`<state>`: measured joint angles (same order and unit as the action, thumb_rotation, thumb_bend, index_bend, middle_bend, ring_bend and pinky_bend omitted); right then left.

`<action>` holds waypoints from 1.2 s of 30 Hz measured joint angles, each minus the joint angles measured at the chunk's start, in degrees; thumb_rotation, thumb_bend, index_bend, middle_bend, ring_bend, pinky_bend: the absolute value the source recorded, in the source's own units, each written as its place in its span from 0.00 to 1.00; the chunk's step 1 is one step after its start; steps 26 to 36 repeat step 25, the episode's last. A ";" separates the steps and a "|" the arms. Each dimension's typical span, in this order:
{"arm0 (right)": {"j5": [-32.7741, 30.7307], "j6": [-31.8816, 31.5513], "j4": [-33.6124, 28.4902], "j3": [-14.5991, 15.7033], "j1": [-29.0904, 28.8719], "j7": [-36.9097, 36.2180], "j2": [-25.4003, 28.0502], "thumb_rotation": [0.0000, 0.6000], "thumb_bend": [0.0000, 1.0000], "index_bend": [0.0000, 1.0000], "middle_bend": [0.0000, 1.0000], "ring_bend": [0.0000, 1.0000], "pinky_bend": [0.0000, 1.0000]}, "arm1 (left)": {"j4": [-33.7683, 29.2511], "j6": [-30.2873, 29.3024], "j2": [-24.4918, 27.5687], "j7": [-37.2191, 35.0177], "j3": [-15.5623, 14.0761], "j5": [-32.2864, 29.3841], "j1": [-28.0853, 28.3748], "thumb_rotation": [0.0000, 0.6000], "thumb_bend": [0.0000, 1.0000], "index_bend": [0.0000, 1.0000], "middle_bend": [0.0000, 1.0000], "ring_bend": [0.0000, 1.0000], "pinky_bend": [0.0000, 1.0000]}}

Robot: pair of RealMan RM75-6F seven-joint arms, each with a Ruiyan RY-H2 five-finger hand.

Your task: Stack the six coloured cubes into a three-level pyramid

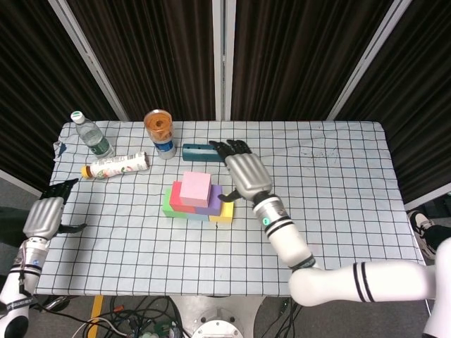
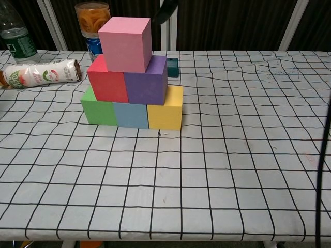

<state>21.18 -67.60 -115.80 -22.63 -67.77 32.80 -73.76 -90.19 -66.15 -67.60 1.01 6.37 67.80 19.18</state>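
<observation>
The pyramid (image 2: 132,77) is standing mid-table, pink cube (image 2: 125,44) topping it. Only the head view is showing both hands — right hand (image 1: 244,171) beside it, left hand (image 1: 44,213) off-table — fingers apart, empty.

Your pyramid (image 1: 196,197) sits centre-left on the bench (image 1: 331,211): three cubes below, two above, one on top. Your right hand (image 1: 245,173) is beside it on the right; bottles (image 1: 116,165) lie upper left.
</observation>
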 measured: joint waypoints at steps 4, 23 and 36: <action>11.91 -1.01 -1.47 4.09 8.45 -6.93 4.47 1.00 0.16 0.00 0.14 0.00 0.00 | 1.57 -3.80 -0.57 -0.64 0.01 1.43 -1.65 1.00 0.09 0.08 0.07 0.08 0.08; 62.88 -23.24 28.26 27.26 52.30 -49.24 6.35 1.00 0.16 0.00 0.08 0.00 0.00 | 2.31 -21.37 -5.02 6.66 -4.77 10.81 -12.13 1.00 0.09 0.08 0.07 0.08 0.07; 64.12 -24.21 29.40 27.86 54.02 -50.32 5.36 1.00 0.16 0.00 0.08 0.00 0.00 | 2.29 -23.16 -5.98 8.04 -5.21 11.48 -13.12 1.00 0.09 0.08 0.07 0.08 0.06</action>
